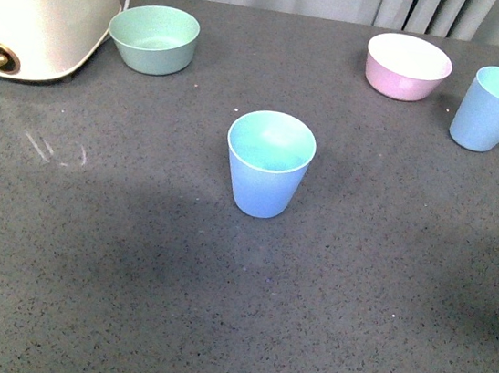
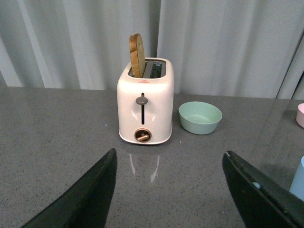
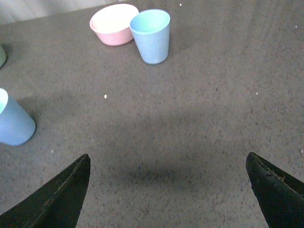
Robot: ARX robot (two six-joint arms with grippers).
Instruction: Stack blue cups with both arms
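Cup A (image 1: 268, 163) is upright, mouth up, about mid-table in the front view, with nothing near it. Cup B (image 1: 497, 109) is at 2 o'clock from A, well apart, also upright. They aren't stacked yet and neither is held.

Pink bowl (image 1: 407, 67) sits at 10 o'clock from B, just beside it. The front view shows a gap, while the right wrist view overlaps them, so I can't rule out contact. Green bowl (image 1: 154, 39) is at 11 o'clock from A and the toaster (image 1: 39, 2) at 10 o'clock, with a bread slice (image 2: 137, 56) standing in one slot.

Left gripper (image 2: 171, 194): jaws spread wide and empty, facing the toaster, with cup A just at the frame edge. Right gripper (image 3: 168, 194): jaws also spread wide and empty, above bare table (image 3: 190, 118), with B ahead of it. Neither arm shows in the front view.

Risks, my read:
- The bowl crowds B on one side. A jaw coming in there could shove the bowl or tip B, so approach from the open side.
- The cups look light and tapered. A low or off-centre pinch could squeeze one upward out of the jaws, and clipping a rim would knock it over.
- Nesting needs the axes lined up. A tilted cup would catch on the other's rim and jam or drag it.
- Should both arms converge near A, there's a collision risk if they aren't sequenced.
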